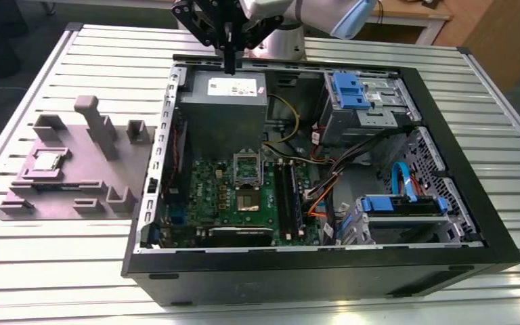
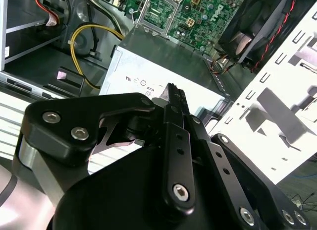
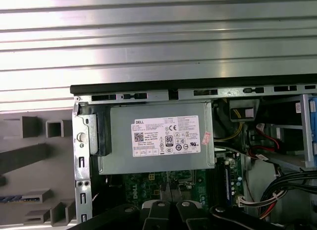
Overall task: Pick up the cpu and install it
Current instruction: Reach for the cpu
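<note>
The hand (image 1: 231, 66), fingers (image 2: 176, 98) pressed together with nothing between them, hangs over the grey power supply (image 1: 222, 112) at the 12 o'clock edge of the open computer case (image 1: 477, 223). The supply's white label (image 3: 167, 137) carries small print and symbols, partly hidden behind the hand in the second wrist view. The cpu (image 1: 47, 161) lies in a grey fixture (image 1: 89, 196) on the table (image 1: 25, 271), at 8 o'clock from the hand and well apart.

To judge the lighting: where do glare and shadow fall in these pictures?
First wrist view: strong glare on the slatted table. Second wrist view: the white perforated panel is washed out, the gripper dark. Exterior view: even light, shade inside the computer case.
</note>
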Controlling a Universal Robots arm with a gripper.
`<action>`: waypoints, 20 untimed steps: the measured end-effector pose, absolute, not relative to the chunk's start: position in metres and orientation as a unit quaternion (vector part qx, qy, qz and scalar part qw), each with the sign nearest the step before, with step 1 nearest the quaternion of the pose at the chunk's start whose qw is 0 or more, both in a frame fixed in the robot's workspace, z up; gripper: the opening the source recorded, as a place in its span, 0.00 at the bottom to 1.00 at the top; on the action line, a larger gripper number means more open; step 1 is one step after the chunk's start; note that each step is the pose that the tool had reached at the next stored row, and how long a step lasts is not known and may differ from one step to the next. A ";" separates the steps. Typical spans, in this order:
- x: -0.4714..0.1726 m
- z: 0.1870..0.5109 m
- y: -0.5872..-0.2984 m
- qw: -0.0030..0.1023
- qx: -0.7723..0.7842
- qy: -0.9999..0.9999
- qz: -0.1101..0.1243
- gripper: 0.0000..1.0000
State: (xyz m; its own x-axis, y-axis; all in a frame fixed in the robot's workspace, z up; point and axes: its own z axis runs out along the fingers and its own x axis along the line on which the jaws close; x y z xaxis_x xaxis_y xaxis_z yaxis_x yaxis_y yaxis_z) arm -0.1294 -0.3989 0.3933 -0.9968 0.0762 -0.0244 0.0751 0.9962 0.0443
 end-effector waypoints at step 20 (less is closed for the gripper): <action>-0.140 0.393 -0.399 0.013 0.038 0.999 0.022 0.10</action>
